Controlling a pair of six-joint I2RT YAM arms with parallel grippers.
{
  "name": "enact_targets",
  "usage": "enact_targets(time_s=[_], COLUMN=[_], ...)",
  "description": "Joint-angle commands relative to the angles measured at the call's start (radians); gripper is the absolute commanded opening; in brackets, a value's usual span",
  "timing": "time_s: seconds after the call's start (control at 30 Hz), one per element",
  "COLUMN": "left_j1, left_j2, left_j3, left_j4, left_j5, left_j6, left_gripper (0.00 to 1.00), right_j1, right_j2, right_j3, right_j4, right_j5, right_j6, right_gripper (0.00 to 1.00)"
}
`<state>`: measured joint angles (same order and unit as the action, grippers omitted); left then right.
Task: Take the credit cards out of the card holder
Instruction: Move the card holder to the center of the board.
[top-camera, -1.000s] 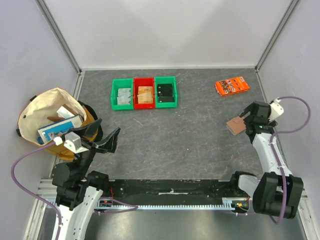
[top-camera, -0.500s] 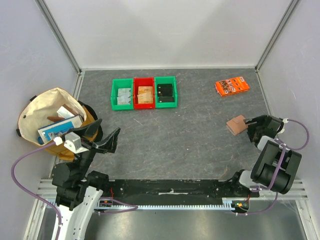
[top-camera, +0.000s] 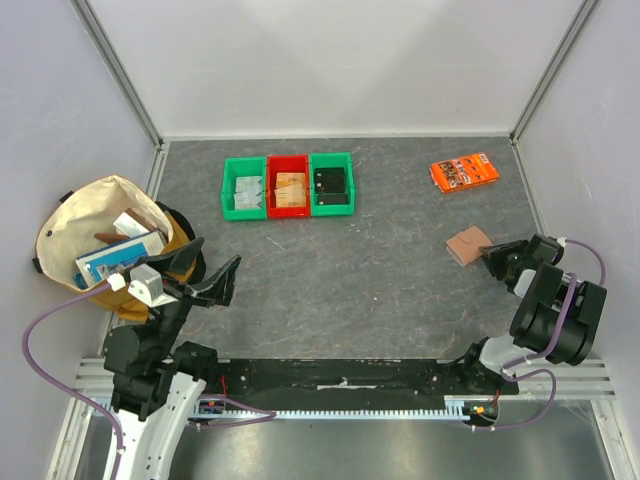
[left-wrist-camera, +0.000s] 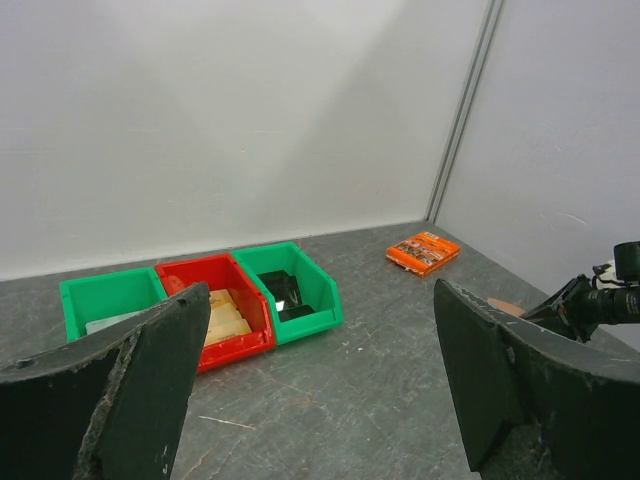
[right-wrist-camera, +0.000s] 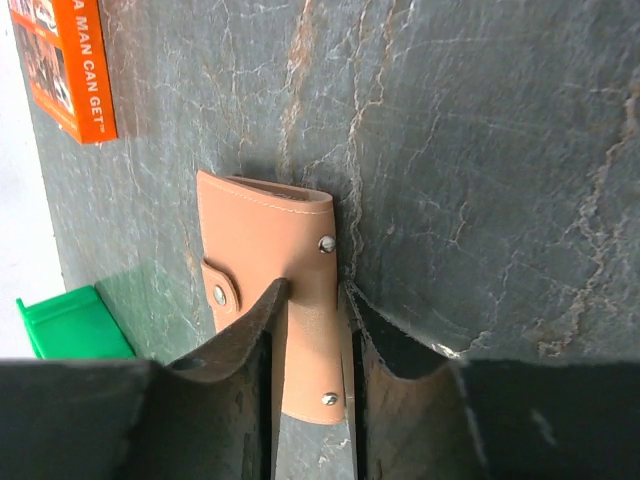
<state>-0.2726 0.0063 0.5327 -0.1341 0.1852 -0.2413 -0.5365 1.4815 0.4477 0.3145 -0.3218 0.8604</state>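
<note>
The card holder (top-camera: 468, 245), a closed tan-brown leather wallet with a snap tab, lies flat on the table at the right. My right gripper (top-camera: 492, 256) is low beside its right edge. In the right wrist view the card holder (right-wrist-camera: 270, 230) shows as a strip between my right gripper (right-wrist-camera: 312, 288) jaws, which are narrowed over its right part; whether they pinch it I cannot tell. Flat cards lie in the bins: grey (top-camera: 248, 190), tan (top-camera: 290, 188), black (top-camera: 330, 182). No card shows at the holder. My left gripper (top-camera: 208, 268) (left-wrist-camera: 320, 300) hovers wide open at the near left, holding nothing.
Three bins stand in a row at the back: green (top-camera: 229, 186), red (top-camera: 272, 170), green (top-camera: 349, 180). An orange printed packet (top-camera: 465, 172) lies at the back right. A cream bag (top-camera: 70, 225) of items sits at the left wall. The right wall is close behind the right arm.
The right gripper dropped low to the table and its jaws narrowed from wide open. The card holder stayed flat but moved slightly further back and left. Left arm unmoved.
</note>
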Motion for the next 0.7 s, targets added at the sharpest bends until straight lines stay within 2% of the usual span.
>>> enact_targets(time_s=[0.0, 0.17, 0.23, 0.43, 0.67], left_j1=[-0.004, -0.004, -0.002, -0.002, -0.002], left_j2=[-0.012, 0.040, 0.060, 0.173, 0.408], left_j3=[0.003, 0.003, 0.006, 0.021, 0.096], left_j4=[-0.004, -0.004, -0.004, -0.007, -0.074], left_j5=[0.011, 0.020, 0.034, 0.121, 0.201], left_j6=[0.037, 0.036, 0.037, 0.033, -0.030], left_gripper=[0.98, 0.96, 0.95, 0.93, 0.94], right_j1=[0.007, 0.104, 0.151, 0.372, 0.654], right_j2=[0.033, 0.062, 0.072, 0.111, 0.197], right_j3=[0.017, 0.052, 0.063, 0.127, 0.209], right_j4=[-0.009, -0.014, -0.006, -0.043, -0.046], right_j5=[-0.051, -0.083, -0.103, -0.146, -0.233], right_j6=[-0.043, -0.106, -0.126, -0.219, -0.261], right_gripper=[0.26, 0.04, 0.00, 0.00, 0.00])
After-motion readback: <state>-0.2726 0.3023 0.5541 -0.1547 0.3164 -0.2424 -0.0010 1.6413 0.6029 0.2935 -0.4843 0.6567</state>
